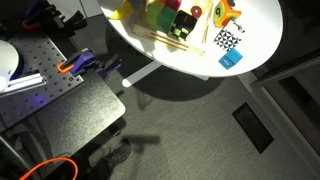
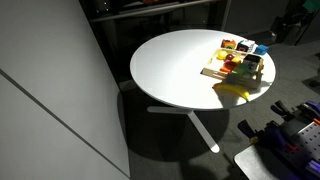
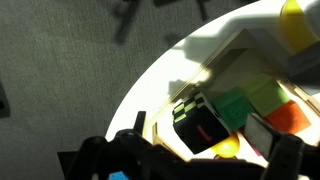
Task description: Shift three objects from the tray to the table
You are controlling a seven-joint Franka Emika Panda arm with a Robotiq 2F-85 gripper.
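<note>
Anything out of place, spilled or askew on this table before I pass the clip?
Nothing stands out: the tray lies flat on the table, toy pieces clustered on it, none on the floor.

Exterior views high, angled down, sharing table [image 2: 170, 70], wrist view close

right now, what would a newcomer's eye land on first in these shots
The cluster of bright toy pieces on the pale wooden tray stands out most. It sits near one edge of the round white table, in an otherwise dim room. In an exterior view, a black-and-white checkered piece and a blue cube lie on the tabletop just beside the tray.
</note>
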